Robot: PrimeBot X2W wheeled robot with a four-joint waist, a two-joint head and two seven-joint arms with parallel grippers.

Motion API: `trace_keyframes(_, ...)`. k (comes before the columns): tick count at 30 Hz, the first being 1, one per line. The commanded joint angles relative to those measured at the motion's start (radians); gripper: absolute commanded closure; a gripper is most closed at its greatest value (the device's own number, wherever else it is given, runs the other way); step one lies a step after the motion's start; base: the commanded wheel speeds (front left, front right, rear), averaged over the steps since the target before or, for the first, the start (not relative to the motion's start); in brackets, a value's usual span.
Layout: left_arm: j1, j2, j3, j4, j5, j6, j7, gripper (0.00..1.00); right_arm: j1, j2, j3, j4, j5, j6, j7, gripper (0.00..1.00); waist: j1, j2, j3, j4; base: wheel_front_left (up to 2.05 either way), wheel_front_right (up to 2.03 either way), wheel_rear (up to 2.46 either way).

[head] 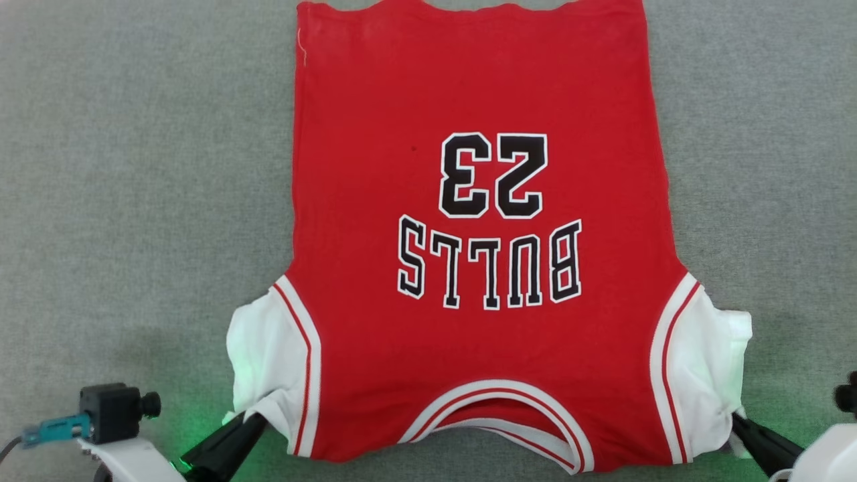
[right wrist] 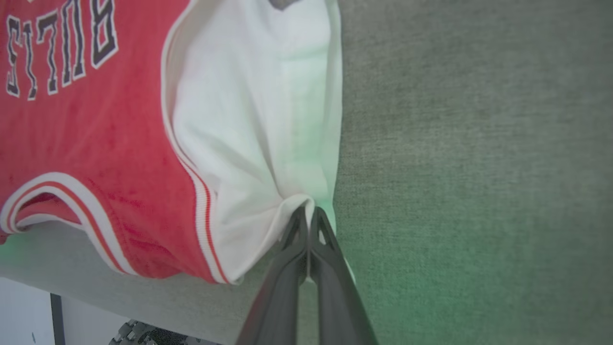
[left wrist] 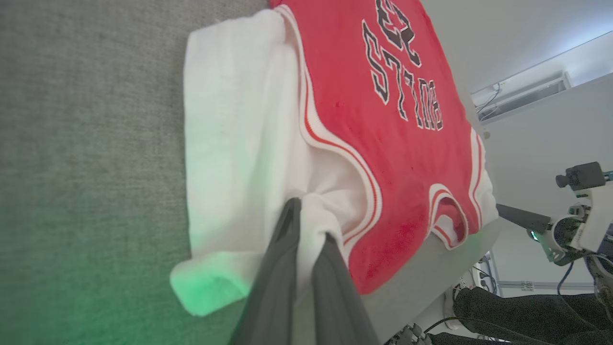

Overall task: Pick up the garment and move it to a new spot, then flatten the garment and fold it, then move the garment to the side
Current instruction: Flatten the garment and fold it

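Observation:
The garment [head: 469, 201], a red jersey with white sleeves, striped trim and black numerals, lies spread flat on the grey surface with its collar toward me. My left gripper [head: 258, 420] is shut on the garment's white left sleeve at the lower left; in the left wrist view its fingers [left wrist: 287, 230] pinch a fold of the white sleeve [left wrist: 239, 143]. My right gripper [head: 735, 419] is shut on the white right sleeve at the lower right; in the right wrist view its fingertips [right wrist: 300, 218] press together on the sleeve's gathered corner [right wrist: 258, 120].
Grey fabric table surface [head: 134, 167] surrounds the garment, with free room left and right. The table's near edge [right wrist: 119, 292] runs just below the collar. The right arm [left wrist: 570, 220] and dark cables show past that edge in the left wrist view.

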Motion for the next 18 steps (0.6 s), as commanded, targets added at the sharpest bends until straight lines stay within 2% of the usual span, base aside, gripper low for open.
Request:
trace_keyframes(1, -0.014, -0.002, -0.006, 0.019, 0.016, 0.002, 0.004, 1.00, -0.015, -0.008, 0.013, 0.014, -0.011, -0.001, -0.007, 1.00, -0.0001, 0.0000, 0.006, 0.004, 0.00, 0.00, 0.00)
trace_keyframes(12, -0.082, -0.069, -0.076, 0.145, 0.054, 0.003, 0.005, 1.00, -0.061, -0.050, 0.132, 0.244, -0.051, -0.003, -0.091, 1.00, -0.0001, 0.0000, 0.033, 0.005, 0.00, 0.00, 0.00)
trace_keyframes(18, -0.100, -0.084, -0.107, 0.183, 0.048, 0.004, -0.002, 1.00, -0.088, -0.075, 0.178, 0.284, -0.069, -0.005, -0.158, 1.00, -0.0001, 0.0000, 0.027, -0.008, 0.00, 0.00, 0.00)
